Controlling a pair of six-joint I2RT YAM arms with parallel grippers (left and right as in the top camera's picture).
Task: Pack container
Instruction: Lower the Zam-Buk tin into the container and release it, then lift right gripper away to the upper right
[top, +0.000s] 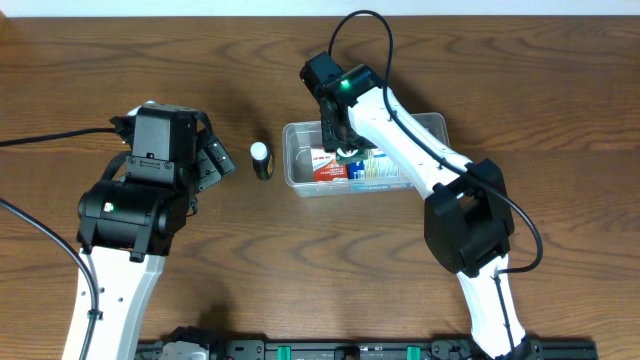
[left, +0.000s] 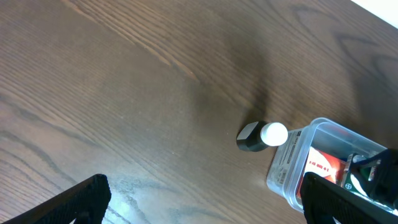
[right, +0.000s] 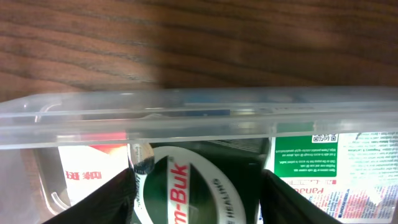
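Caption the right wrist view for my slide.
Right gripper releases a green-and-white tin inside the clear container, beside printed boxes.

White arm links (top: 400, 130), black joint housings (top: 465, 225), green status lights (top: 345, 84), black cables (top: 60, 135), black left hand (top: 222, 162)

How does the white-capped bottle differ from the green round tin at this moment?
The white-capped bottle is out on the table, left of the container; the green tin is inside the container. The bottle is free of any gripper; the tin sits between the right gripper's opening fingers. The bottle is dark with a plain white cap; the tin's face is green and white with lettering. Both are small beside the container.
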